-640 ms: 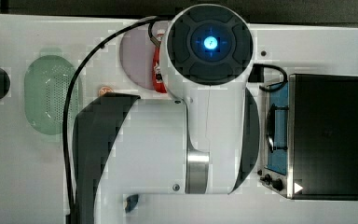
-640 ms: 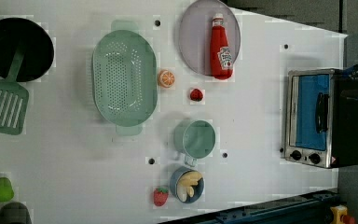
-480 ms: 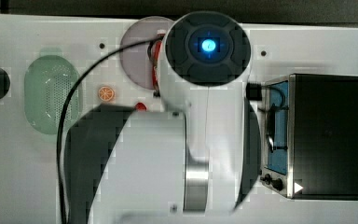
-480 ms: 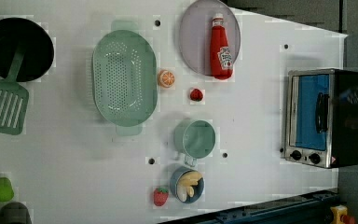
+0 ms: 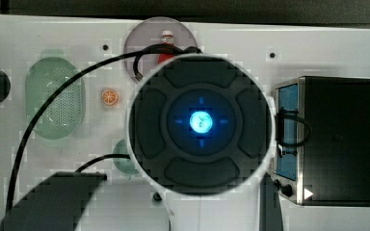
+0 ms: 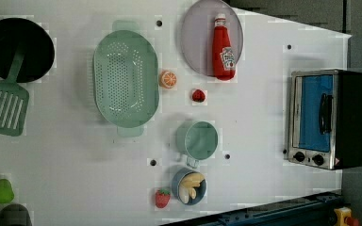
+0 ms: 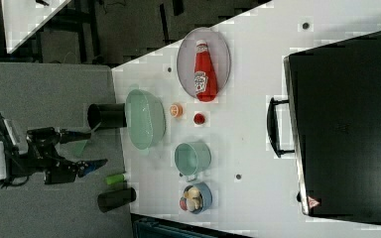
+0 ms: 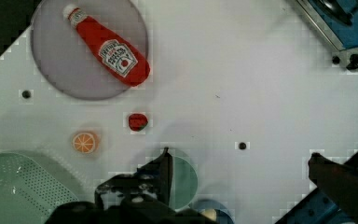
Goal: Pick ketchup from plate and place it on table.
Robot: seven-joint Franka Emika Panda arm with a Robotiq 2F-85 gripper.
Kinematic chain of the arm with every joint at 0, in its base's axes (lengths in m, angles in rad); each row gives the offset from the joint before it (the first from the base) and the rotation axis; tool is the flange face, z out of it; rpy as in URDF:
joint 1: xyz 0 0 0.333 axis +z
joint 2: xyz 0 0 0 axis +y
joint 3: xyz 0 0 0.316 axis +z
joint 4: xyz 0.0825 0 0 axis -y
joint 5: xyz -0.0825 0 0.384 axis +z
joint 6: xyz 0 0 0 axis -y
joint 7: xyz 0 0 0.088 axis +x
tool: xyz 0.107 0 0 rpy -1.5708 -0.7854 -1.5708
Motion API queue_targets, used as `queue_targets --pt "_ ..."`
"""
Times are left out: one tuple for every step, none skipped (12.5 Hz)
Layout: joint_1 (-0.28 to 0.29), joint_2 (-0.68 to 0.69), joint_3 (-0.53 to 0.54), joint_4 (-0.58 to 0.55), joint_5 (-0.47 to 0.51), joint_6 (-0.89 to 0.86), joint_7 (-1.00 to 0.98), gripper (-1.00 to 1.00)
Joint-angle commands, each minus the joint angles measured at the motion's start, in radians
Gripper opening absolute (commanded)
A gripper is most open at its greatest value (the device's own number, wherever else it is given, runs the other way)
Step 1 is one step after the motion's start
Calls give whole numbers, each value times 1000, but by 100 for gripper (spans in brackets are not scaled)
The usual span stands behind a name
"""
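Top view: arm's round wrist cap (image 5: 200,121) hangs over mid-table, hiding most below. Ketchup (image 5: 166,39) peeks out on the plate (image 5: 139,36) near the far table (image 5: 327,45) edge; only cap and neck visible. Orange slice (image 5: 109,97) and green basket (image 5: 54,97) to the top view's left, toaster oven (image 5: 335,139) to the top view's right.

Left view: ketchup (image 6: 223,48) lying flat on the plate (image 6: 195,37), on the plate's right half in the left view, base overhanging the rim slightly, cap toward the table's (image 6: 75,179) far edge. Strawberry (image 6: 198,95) just below the plate, teal cup (image 6: 199,140) further down, well apart. Plenty of bare table between plate and oven (image 6: 327,117) for the drop.

Right view: same lay; ketchup (image 7: 202,69) along the plate's (image 7: 217,47) long axis, label up. No arm over the plate yet.

Wrist view: gripper (image 8: 240,161) spread wide, fingers apart, nothing held. Ketchup (image 8: 109,49) diagonal across the plate (image 8: 60,65), far from the fingers (image 8: 163,170).

Step in hand, judged: approach. Shift over the bottle's body, rotate wrist so fingers straddle the short axis, not the length. Aim at the label section, not the narrow neck. Descend straight, stop just above the plate to avoid dragging it. Keep clear of the strawberry.
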Motion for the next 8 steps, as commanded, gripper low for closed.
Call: queue_targets --pt "7 161 9 -27 -1 60 -125 100" --pt "10 200 14 -27 -1 92 -174 100" --pt "13 241 18 -26 -1 123 -227 100" --pt "16 284 23 -26 -1 147 -284 100" --pt "22 328 25 -24 -1 180 -339 100" --pt "27 370 25 -24 -2 213 -390 100" --pt "32 410 25 -23 -2 253 -425 100" --pt "36 448 25 -23 -4 296 -443 100"
